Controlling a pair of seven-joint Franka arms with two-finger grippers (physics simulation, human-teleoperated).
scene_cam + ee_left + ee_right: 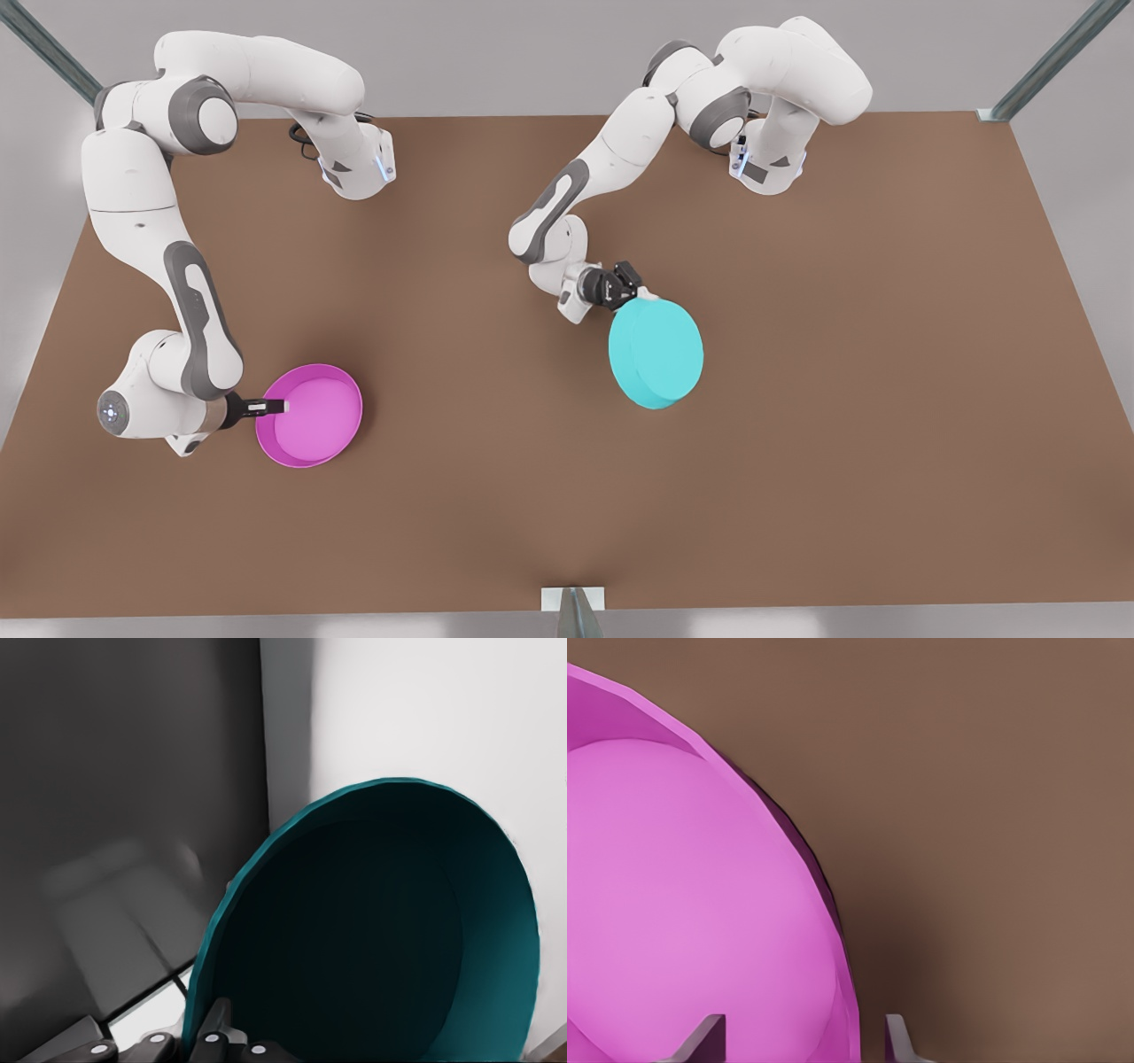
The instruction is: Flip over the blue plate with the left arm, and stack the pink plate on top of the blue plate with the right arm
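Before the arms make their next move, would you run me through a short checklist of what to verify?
1. Left gripper grips the blue plate at its rim: ok.
2. Blue plate turned base-up towards the front camera, tilted: ok; whether it is off the table: cannot tell.
3. Right gripper straddles the pink plate rim: ok; closed on it: cannot tell.
4. Pink plate opening up: ok.
5. Plates well apart: ok.
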